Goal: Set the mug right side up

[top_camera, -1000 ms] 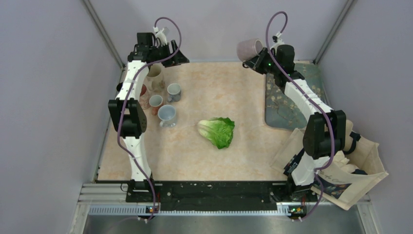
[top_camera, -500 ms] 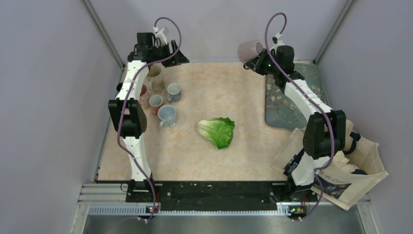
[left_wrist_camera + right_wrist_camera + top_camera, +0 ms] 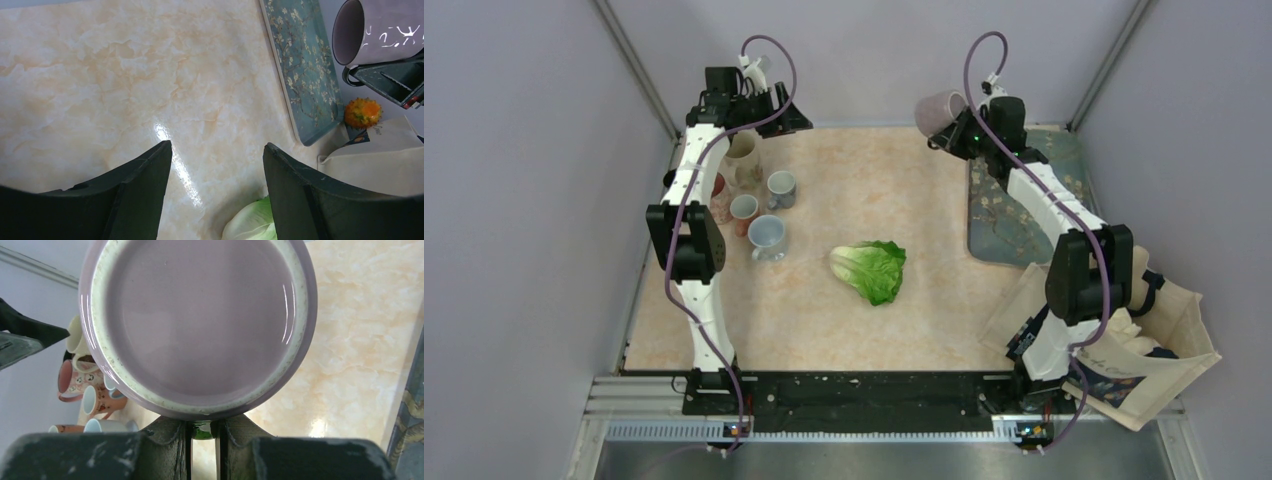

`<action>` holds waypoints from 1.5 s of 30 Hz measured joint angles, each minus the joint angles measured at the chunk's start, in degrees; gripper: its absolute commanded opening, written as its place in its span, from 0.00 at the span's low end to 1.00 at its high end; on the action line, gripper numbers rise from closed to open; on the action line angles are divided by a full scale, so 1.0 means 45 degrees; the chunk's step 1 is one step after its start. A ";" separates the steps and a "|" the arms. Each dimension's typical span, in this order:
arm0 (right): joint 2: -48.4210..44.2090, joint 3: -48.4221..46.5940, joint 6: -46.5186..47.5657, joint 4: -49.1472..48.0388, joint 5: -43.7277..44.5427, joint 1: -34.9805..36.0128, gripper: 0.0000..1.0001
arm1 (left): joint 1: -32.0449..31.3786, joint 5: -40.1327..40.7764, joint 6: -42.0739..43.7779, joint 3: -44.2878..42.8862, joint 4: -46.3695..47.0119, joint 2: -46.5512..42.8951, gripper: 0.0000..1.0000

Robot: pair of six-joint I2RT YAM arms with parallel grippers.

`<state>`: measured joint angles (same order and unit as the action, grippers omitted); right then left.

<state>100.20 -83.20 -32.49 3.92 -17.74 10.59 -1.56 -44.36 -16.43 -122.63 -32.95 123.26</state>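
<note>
The lilac mug [image 3: 939, 107] hangs in the air over the table's back edge, lying on its side with its mouth toward the left. My right gripper [image 3: 959, 127] is shut on its handle. In the right wrist view the mug's base [image 3: 200, 320] fills the frame above my gripper [image 3: 202, 432], whose jaws stand nearly closed. The left wrist view shows the mug [image 3: 380, 30] at top right, its dark opening facing left. My left gripper [image 3: 786, 117] is open and empty at the back left; in its own view [image 3: 217, 150] it is over bare tabletop.
Several small mugs [image 3: 759, 195] stand below the left arm. A lettuce [image 3: 871, 270] lies mid-table. A teal floral tray [image 3: 1014, 205] lies at the right, with a tote bag [image 3: 1124, 340] nearer. An orange spiky ball [image 3: 363, 112] sits by the tray.
My right gripper has shifted slightly right and down with the mug, which has turned a little. The left arm has not moved.
</note>
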 measured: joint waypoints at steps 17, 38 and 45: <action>0.0165 -0.0010 0.0651 0.0384 0.0262 0.0000 0.00 | 0.0000 0.0000 0.0000 0.0000 0.0005 0.0000 0.72; 0.0165 -0.0015 0.1749 0.2059 0.1593 -0.0476 0.00 | 0.0000 0.0000 0.0000 0.0000 0.0005 0.0000 0.72; 0.0165 -0.0010 0.2759 0.3201 0.2909 -0.1593 0.00 | 0.0000 0.0000 0.0000 0.0000 0.0005 0.0000 0.72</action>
<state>100.95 -83.24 -20.08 18.33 -4.64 3.42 -1.56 -44.36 -16.43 -122.63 -32.93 123.26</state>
